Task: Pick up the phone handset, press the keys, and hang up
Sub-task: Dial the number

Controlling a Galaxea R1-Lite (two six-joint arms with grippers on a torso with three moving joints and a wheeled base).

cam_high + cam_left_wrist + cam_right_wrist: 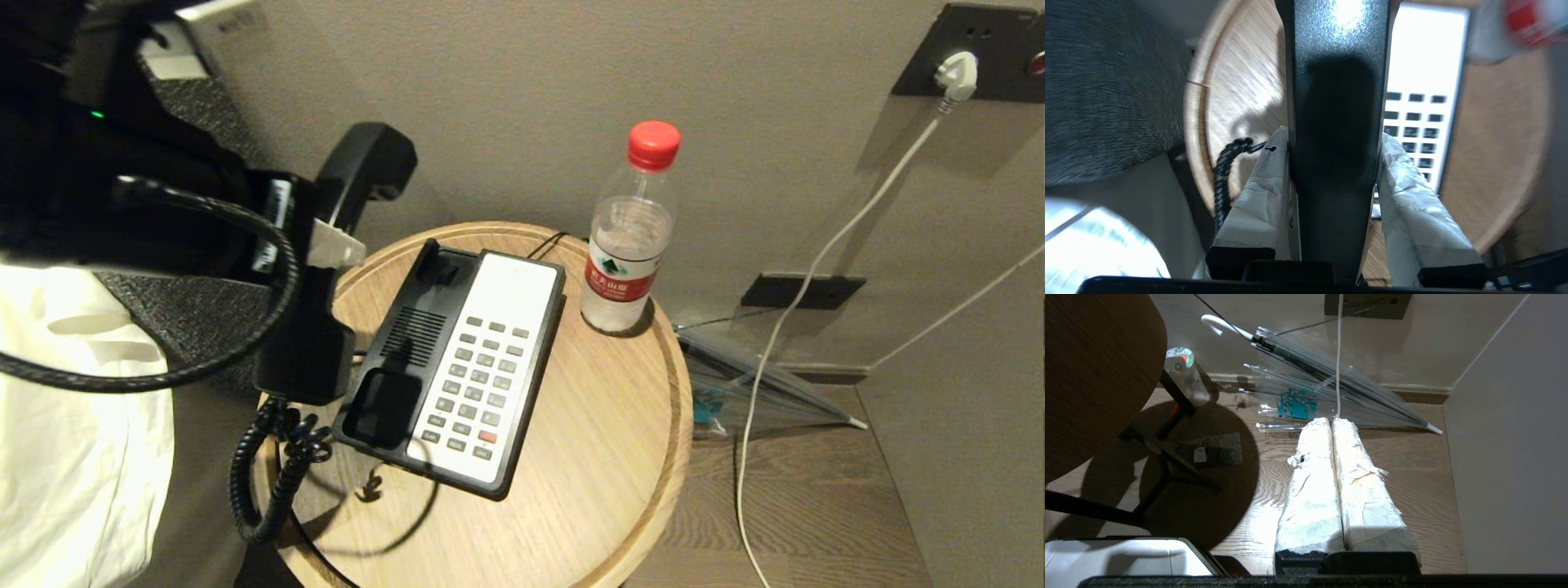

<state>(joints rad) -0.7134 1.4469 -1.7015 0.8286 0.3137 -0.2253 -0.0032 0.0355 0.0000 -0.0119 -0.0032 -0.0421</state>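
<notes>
I am holding the phone handset (326, 269) in my left gripper (1333, 163), up in the air just beside the left edge of the phone base (457, 359), above the round wooden table (604, 457). My two taped fingers (1265, 192) press on its sides, one on each side of the straight middle part. I think that is the best place to hold it, because the middle is thin and flat and the fat round ends would slip out. The handset looks hard and shiny, so I guess it is a bit slippery and I must squeeze well. It looks light and it will not bend. The curly cord (269, 465) hangs down from its low end to the table, and it may tug a little if I lift too far. My left arm (122, 204) reaches in from the left, and the handset stands almost straight up. My right gripper (1333, 426) is high above the floor, fingers pressed together, holding nothing.
</notes>
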